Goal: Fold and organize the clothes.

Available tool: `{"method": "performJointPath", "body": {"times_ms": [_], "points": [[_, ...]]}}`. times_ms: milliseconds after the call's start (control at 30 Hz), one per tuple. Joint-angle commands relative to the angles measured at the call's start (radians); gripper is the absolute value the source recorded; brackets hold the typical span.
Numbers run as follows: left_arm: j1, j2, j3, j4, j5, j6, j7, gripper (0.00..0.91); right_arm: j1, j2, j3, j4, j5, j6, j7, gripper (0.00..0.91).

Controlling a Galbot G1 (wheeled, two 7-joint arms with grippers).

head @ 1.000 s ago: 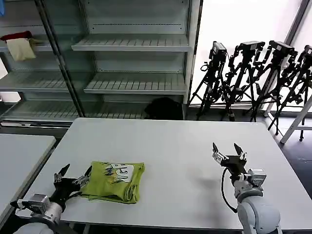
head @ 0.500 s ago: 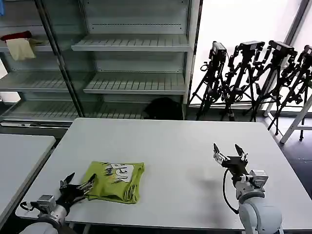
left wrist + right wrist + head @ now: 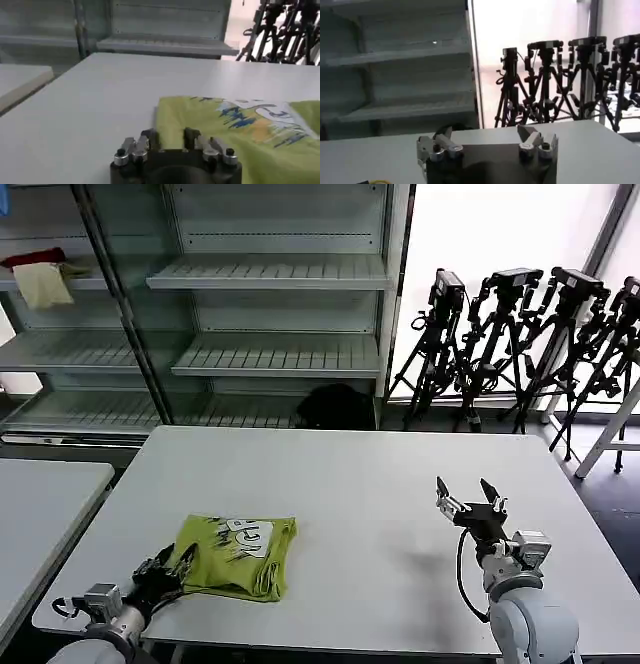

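Observation:
A lime-green T-shirt [image 3: 237, 556], folded into a rectangle with a white and blue print on top, lies near the front left of the white table [image 3: 380, 474]. My left gripper [image 3: 168, 567] sits low on the table at the shirt's front left edge. In the left wrist view the T-shirt [image 3: 235, 130] spreads away from the left gripper [image 3: 170, 136], whose fingers are drawn in with the shirt's edge between them. My right gripper [image 3: 468, 492] hovers open above the table's right side, far from the shirt; the right gripper [image 3: 485, 132] holds nothing.
Metal shelves [image 3: 270, 274] stand behind the table, with a red cloth and a cream cloth [image 3: 40, 279] at upper left. Black tripods [image 3: 520, 334] crowd the back right. A black bag [image 3: 335, 406] lies on the floor. A second table [image 3: 40, 504] stands at left.
My left gripper came down at the shirt's front left edge while its wide-spread fingers drew together around the fabric. The right arm stayed put.

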Motion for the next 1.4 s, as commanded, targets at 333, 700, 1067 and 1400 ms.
{"method": "performJointPath", "body": {"times_ms": [333, 700, 1067, 1400], "points": [[-0.001, -0.007, -0.021, -0.012, -0.076, -0.004, 0.022, 0.01, -0.016, 0.0, 0.003, 0.007, 0.004, 0.0, 0.005, 0.907], [-0.005, 0.116, -0.281, -0.033, 0.113, -0.205, 0.104, 0.0, -0.029, -0.003, 0.019, -0.021, 0.01, 0.018, 0.007, 0.907], [-0.038, 0.376, -0.462, -0.068, 0.207, -0.18, 0.162, 0.0, -0.032, 0.003, 0.016, -0.036, 0.014, 0.034, 0.006, 0.907], [0.024, 0.347, -0.222, -0.208, 0.544, -0.199, 0.199, 0.0, -0.051, -0.004, 0.031, -0.071, -0.003, 0.087, 0.003, 0.907]]}}
